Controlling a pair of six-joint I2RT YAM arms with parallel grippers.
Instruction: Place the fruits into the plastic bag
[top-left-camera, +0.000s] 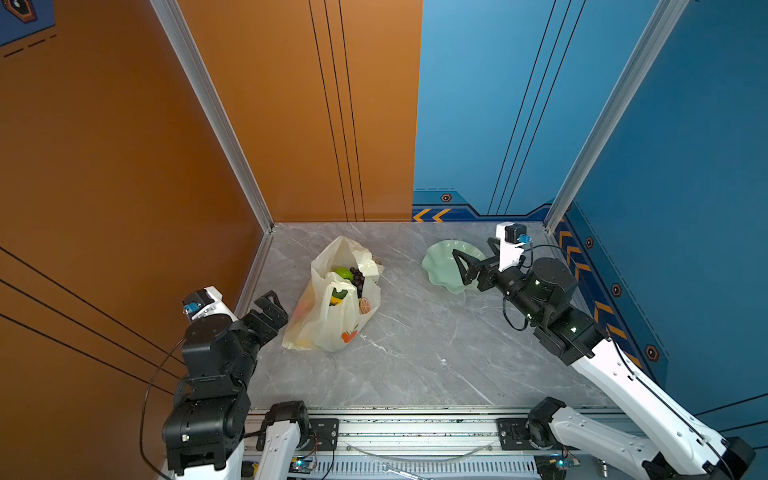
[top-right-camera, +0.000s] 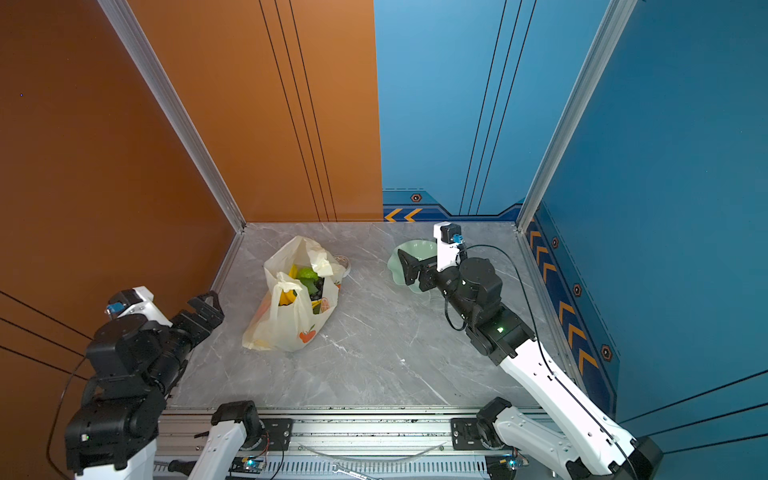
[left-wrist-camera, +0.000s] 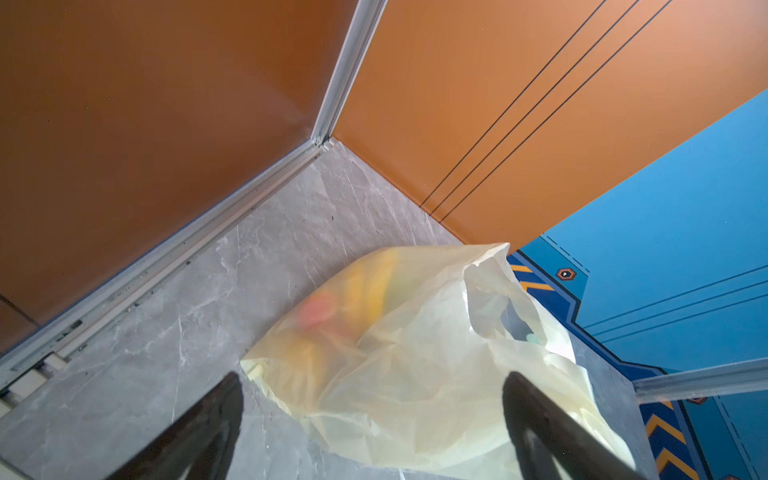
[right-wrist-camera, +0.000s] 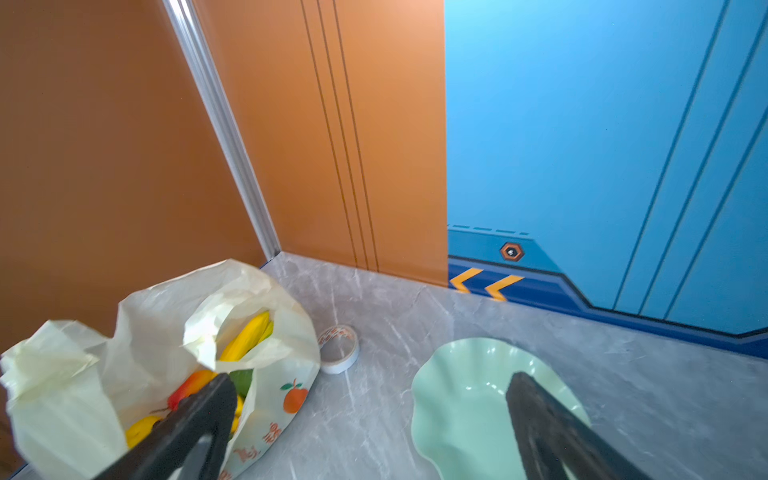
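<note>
On the left of the grey marbled tabletop (top-left-camera: 415, 353), the left gripper (top-left-camera: 274, 305) hangs just beside the plastic bag (top-left-camera: 332, 316) with its jaws spread wide, holding nothing and not touching the bag. Across the table the right gripper (top-left-camera: 461, 268) is likewise wide open and grips nothing; it is poised over the pale green wavy-rimmed dish (top-left-camera: 440, 257), well clear of the rim. The fruits (top-left-camera: 349, 276) lie inside the bag, which slumps with its mouth open towards the back. Green fruit and dark grapes show at the mouth in both top views, and the right wrist view adds the yellow banana bunch (right-wrist-camera: 249, 336) and a red-orange fruit (right-wrist-camera: 191, 384). A small tape roll (right-wrist-camera: 338, 349) lies just beside the bag. An orange wall (top-left-camera: 104, 166) closes the left and part of the back, a blue wall (top-left-camera: 478, 104) the rest. Most of the fruit shows only as blurred colour through the film – which pieces lie deeper is hard to make out.
</note>
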